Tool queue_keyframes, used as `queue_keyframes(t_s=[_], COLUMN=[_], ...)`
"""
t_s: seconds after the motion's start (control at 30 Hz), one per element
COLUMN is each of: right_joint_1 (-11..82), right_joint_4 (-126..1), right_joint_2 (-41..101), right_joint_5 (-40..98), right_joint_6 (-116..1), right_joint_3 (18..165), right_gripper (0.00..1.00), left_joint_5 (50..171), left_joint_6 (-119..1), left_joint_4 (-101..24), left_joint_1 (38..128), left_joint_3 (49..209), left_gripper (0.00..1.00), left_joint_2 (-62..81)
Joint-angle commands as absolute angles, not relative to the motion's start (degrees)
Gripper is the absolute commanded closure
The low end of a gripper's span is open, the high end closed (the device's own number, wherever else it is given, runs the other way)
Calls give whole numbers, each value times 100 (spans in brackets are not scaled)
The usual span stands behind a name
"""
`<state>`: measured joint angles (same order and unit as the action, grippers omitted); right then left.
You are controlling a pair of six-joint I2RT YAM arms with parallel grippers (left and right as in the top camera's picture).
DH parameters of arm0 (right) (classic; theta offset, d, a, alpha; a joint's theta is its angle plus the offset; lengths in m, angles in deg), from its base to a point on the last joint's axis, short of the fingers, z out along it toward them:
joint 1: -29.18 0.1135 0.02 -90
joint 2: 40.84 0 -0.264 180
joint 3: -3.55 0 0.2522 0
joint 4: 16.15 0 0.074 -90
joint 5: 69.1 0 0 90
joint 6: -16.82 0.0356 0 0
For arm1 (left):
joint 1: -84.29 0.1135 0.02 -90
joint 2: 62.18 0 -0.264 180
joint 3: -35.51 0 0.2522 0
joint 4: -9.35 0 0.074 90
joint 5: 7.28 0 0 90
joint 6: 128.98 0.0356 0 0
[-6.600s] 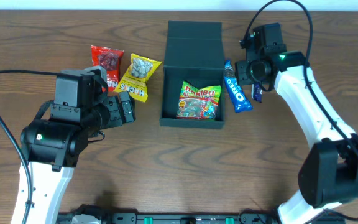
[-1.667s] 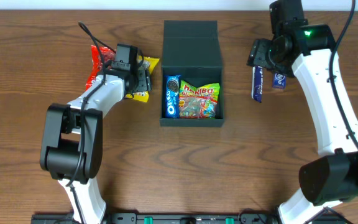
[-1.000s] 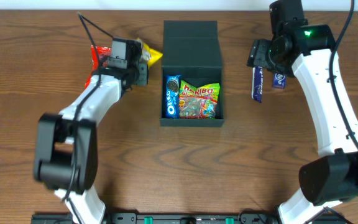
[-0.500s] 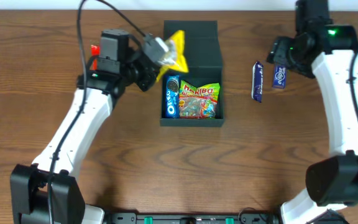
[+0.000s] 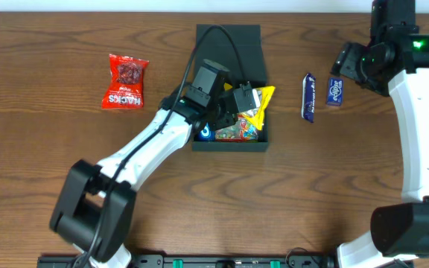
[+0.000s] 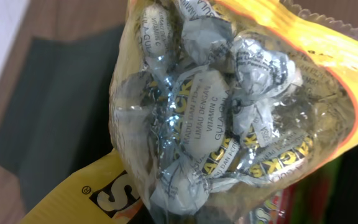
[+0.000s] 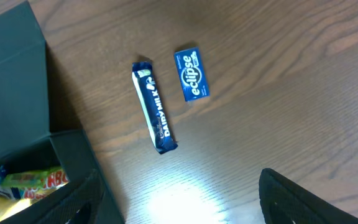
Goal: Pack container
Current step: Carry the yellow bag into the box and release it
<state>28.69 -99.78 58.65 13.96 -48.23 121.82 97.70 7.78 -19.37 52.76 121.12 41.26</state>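
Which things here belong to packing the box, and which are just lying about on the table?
In the job now: container, yellow candy bag held over it by the left claw, Haribo bag and Oreo pack inside.
Lying about, unpacked, probably next: red Hacks packet, Dairy Milk bar, Eclipse pack.

Six snack packets (image 5: 128, 80); one box (image 5: 255, 45)

Overhead looks straight down on the whole surface (image 5: 311, 193). Left wrist is tight against a yellow packet (image 6: 216, 124) over the box (image 5: 229, 45); right wrist sees the box's edge from higher.
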Motion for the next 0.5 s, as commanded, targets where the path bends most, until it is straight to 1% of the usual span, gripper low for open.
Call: queue_keyframes(t_s=[0.0, 0.43, 0.47], right_joint_1=[2823, 2823, 2823], right_joint_4=[-10006, -10004, -10006], right_joint_2=[5803, 5803, 5801], right_joint_5=[1381, 1381, 1381], right_joint_6=[-4911, -4933, -4933], right_joint_3=[12220, 12220, 12220], right_gripper=[20, 19, 19], left_joint_5=[9602, 9366, 9366], left_joint_6=[881, 815, 815], left_joint_4=[-1871, -1397, -1395], left_joint_1=[5274, 5274, 5274], left_joint_3=[12143, 12143, 12143], left_gripper=[94, 94, 92], left_joint_2=[4373, 5009, 5024])
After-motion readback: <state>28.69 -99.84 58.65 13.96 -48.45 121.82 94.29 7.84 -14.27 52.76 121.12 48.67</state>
